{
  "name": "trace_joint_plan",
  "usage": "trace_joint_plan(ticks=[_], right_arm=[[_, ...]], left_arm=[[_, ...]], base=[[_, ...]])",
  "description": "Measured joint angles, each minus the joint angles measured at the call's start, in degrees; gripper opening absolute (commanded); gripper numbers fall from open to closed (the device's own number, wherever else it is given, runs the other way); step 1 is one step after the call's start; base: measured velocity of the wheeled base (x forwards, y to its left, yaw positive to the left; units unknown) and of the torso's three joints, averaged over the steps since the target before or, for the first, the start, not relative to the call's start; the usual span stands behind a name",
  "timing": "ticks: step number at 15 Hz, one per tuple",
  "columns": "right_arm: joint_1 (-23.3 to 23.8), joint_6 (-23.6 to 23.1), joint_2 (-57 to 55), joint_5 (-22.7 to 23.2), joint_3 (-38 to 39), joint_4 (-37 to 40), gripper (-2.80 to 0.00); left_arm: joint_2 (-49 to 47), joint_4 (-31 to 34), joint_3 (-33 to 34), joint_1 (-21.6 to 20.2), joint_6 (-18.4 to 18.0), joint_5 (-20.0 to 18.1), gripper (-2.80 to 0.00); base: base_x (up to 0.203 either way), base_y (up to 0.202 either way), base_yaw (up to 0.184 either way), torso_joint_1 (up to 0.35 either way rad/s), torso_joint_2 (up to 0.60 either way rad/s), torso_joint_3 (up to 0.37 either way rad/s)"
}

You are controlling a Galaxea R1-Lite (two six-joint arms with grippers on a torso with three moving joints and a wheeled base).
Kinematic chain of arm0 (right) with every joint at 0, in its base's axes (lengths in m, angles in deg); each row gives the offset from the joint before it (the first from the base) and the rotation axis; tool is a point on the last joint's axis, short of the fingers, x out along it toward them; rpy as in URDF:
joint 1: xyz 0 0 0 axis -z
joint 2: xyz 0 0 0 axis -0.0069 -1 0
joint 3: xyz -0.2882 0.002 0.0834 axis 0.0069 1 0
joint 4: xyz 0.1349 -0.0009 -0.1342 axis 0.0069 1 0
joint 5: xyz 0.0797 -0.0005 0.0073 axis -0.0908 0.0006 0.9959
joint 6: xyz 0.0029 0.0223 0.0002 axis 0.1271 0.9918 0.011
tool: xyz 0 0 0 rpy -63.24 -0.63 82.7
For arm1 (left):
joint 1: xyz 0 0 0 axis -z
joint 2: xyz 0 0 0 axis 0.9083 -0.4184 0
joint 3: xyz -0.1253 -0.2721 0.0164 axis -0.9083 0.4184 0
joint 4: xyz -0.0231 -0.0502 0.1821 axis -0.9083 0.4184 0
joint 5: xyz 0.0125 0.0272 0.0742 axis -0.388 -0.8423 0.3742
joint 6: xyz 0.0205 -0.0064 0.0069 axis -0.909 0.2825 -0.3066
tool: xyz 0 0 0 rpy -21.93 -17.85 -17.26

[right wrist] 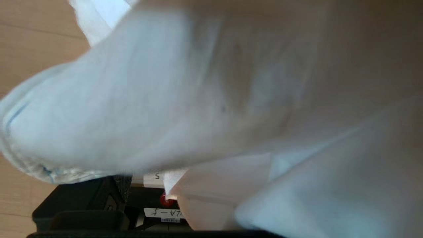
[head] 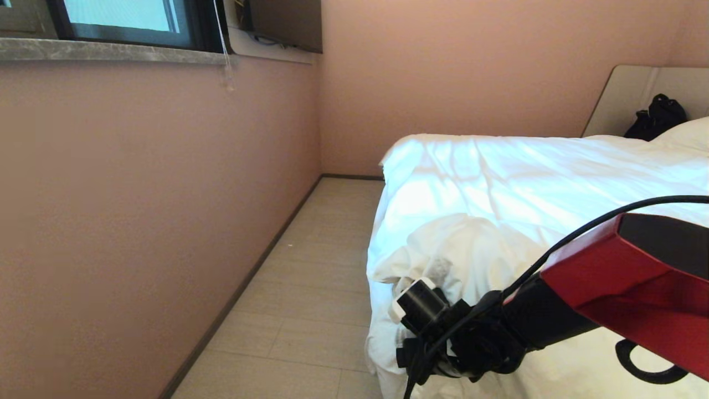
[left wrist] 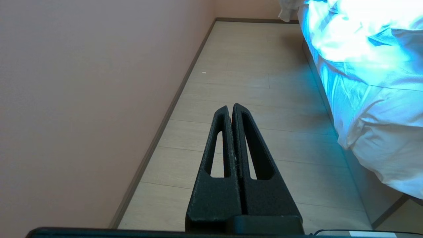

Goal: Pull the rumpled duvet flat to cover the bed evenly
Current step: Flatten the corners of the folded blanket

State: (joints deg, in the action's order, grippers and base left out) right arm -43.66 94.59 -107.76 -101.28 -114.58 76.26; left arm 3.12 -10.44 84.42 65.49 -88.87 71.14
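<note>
The white duvet (head: pixel 498 183) lies creased over the bed, whose beige headboard (head: pixel 626 94) stands at the far right. At the near left corner the duvet is bunched into a puffy heap (head: pixel 460 244). My right gripper (head: pixel 407 354), on the red arm, is pushed into that heap at the bed's edge. In the right wrist view the duvet (right wrist: pixel 165 82) fills the picture and hides the fingertips. One black finger (right wrist: pixel 82 205) shows far to the side, so the jaws stand wide. My left gripper (left wrist: pixel 230 107) is shut on nothing and hangs over the floor beside the bed.
A pink wall (head: pixel 138 221) runs along the left, leaving a strip of pale floor (head: pixel 310 288) between it and the bed. A window (head: pixel 122 16) sits high on that wall. A white pillow (head: pixel 687 133) and a black bag (head: pixel 656 119) lie by the headboard.
</note>
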Motion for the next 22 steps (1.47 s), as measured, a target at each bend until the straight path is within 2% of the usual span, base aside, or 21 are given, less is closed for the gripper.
trace_joint_plan(ticks=[4, 5, 15, 22], right_arm=[[-0.01, -0.22, 3.88, 0.00, 0.94, 0.56, 0.00], [0.07, -0.23, 4.22, 0.00, 1.19, 0.61, -2.80], [0.41, 0.01, 5.20, 0.36, 3.04, 0.57, -2.80], [0.91, -0.59, 17.79, 0.52, 2.10, 3.29, -2.80]], left_arm=[[0.00, 0.01, 0.00, 0.02, 0.02, 0.00, -2.80], [0.00, 0.01, 0.00, 0.00, 0.00, 0.00, -2.80], [0.00, 0.01, 0.00, 0.00, -0.04, 0.00, -2.80], [0.00, 0.04, -0.02, 0.00, -0.02, 0.03, -2.80]], base=[[0.000, 0.000, 0.000, 0.000, 0.00, 0.000], [0.000, 0.000, 0.000, 0.000, 0.00, 0.000], [0.000, 0.000, 0.000, 0.000, 0.00, 0.000], [0.000, 0.000, 0.000, 0.000, 0.00, 0.000]])
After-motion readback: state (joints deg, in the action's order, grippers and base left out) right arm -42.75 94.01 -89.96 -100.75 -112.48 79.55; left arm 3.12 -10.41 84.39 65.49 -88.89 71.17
